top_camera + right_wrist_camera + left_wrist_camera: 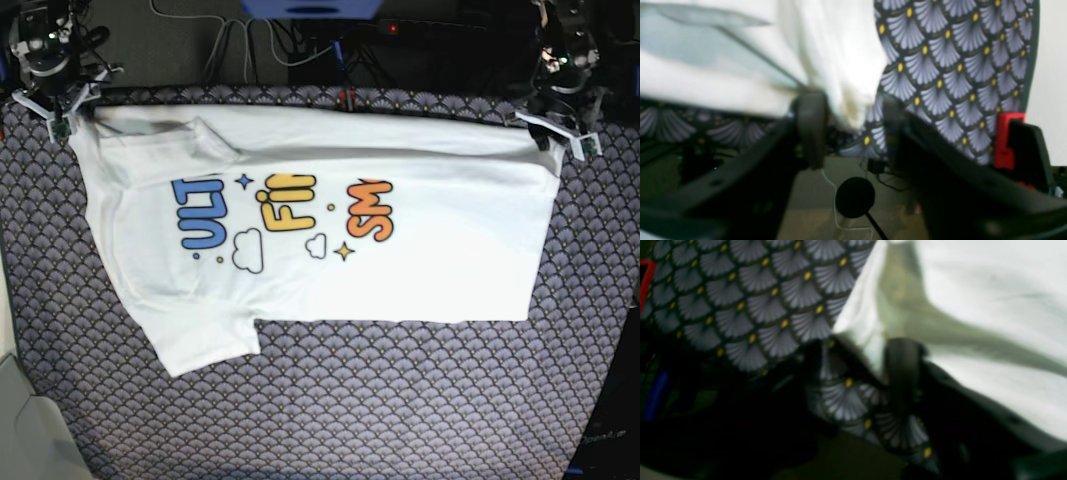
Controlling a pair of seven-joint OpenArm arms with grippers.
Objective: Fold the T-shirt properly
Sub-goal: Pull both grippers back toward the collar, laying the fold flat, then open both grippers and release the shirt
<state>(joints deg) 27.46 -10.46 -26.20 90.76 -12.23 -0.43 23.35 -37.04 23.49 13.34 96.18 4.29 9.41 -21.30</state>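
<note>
The white T-shirt lies spread on the patterned table, print side up, showing blue "ULT", yellow "FI" and orange "SM". Its far long edge is folded over toward the near side. My right gripper is at the shirt's far left corner. In the right wrist view its fingers stand apart, with white cloth hanging loosely between them. My left gripper is at the far right corner. In the blurred left wrist view its fingers also look apart around the shirt's edge.
A dark tablecloth with a grey fan pattern and yellow dots covers the table. Cables and a power strip lie behind the far edge. A red clamp sits at the table edge by my right gripper.
</note>
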